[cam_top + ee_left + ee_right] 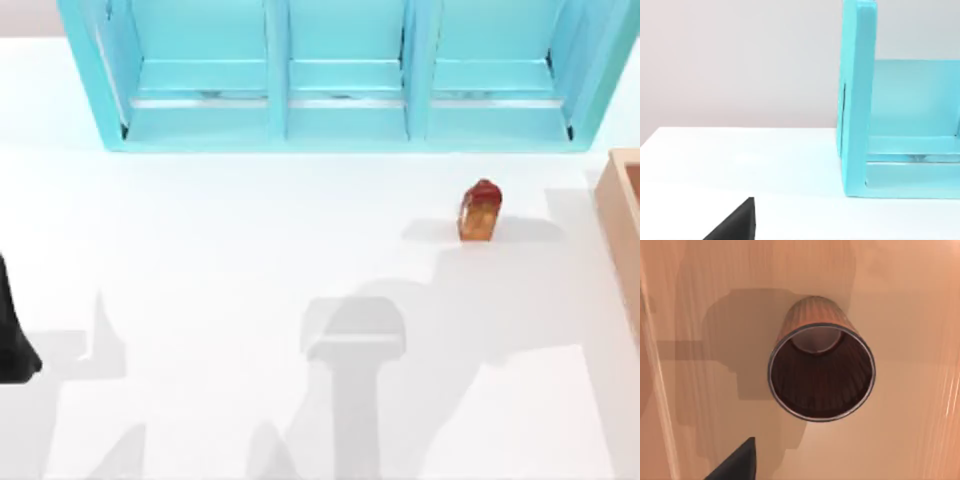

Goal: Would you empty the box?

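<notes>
The tan wooden box (622, 215) sits at the table's right edge, cut off by the top view's border. In the right wrist view its warm brown floor (910, 430) carries a ribbed brown cup (821, 372) with a metallic rim, its open mouth facing the camera. My right gripper (735, 462) hovers over the box, above the cup and apart from it; just a dark corner of it shows. A small amber item with a red top (480, 210) rests on the white table left of the box. My left arm (12, 340) is parked at the far left edge.
A big turquoise three-compartment shelf unit (345, 120) spans the back of the table; its side wall (857, 100) looms in the left wrist view. Arm shadows fall on the white tabletop (250, 250) between shelf and front edge.
</notes>
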### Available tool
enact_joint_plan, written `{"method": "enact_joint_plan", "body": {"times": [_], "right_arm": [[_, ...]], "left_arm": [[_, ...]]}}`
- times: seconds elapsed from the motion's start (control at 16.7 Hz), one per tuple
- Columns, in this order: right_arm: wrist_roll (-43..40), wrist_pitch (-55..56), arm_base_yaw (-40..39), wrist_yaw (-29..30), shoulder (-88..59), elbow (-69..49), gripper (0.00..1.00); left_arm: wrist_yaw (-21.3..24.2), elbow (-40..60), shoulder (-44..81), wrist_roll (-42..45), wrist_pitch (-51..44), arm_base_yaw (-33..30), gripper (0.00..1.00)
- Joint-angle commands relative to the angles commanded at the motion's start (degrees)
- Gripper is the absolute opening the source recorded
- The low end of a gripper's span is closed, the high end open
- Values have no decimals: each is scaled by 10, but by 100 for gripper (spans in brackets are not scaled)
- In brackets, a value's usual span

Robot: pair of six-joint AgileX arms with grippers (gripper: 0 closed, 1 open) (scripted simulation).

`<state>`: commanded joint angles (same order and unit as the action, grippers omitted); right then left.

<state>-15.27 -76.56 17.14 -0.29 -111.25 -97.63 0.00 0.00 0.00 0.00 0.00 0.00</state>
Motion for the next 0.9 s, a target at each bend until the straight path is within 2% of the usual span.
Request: {"method": "enact_joint_plan", "body": {"times": [0.42, 0.78, 0.9], "right_arm": [[1, 171, -1, 0, -24, 142, 100], [2, 195, -1, 0, -28, 165, 100], [2, 195, -1, 0, -28, 165, 85]], "left_arm": [[0, 0, 0, 0, 0, 0, 100], [0, 0, 0, 0, 0, 0, 100], [0, 0, 0, 0, 0, 0, 100]]}}
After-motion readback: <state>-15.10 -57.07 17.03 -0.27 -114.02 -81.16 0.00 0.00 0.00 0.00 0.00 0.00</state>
